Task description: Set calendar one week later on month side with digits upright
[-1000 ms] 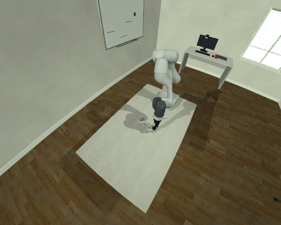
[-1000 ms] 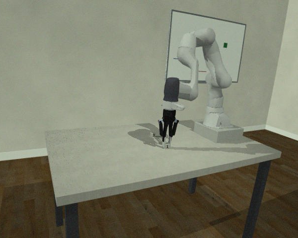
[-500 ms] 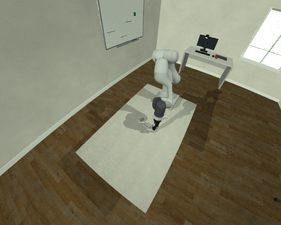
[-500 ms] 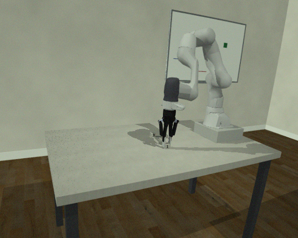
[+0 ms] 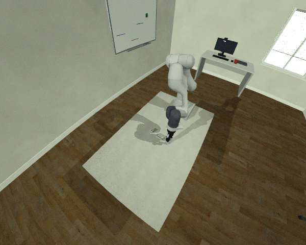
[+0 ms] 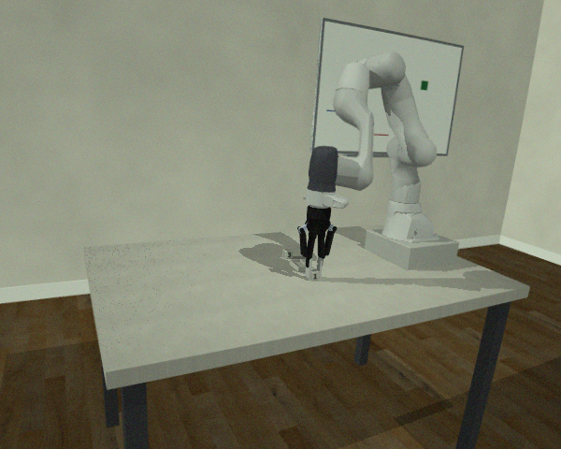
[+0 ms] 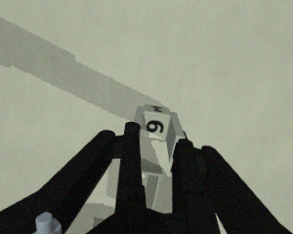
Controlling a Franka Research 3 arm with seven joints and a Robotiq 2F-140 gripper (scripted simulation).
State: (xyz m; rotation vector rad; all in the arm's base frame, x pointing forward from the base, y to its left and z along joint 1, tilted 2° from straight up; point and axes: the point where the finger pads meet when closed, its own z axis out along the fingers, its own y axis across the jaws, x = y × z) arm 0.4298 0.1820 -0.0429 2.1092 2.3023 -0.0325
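My gripper (image 5: 168, 139) (image 6: 314, 269) (image 7: 154, 120) points down and is shut on a pale cube (image 6: 313, 276) (image 7: 156, 126), low at the table top. This cube's upper face shows a dark 6 or 9, turned sideways in the wrist view. Its face toward the exterior camera shows a 1. I cannot tell whether it touches the table. The pale tray (image 5: 160, 136) (image 6: 298, 265) lies on the table close behind the gripped cube. Another pale cube (image 5: 152, 131) (image 6: 286, 253) with a 3 on one face is beyond the tray. The month's name is not readable.
The white table top (image 5: 148, 168) (image 6: 213, 309) carries the arm's base block (image 6: 411, 249) at its back right. The arm's shadow falls over the tray and the far cube. A desk (image 5: 227, 62) with a monitor stands away by the wall.
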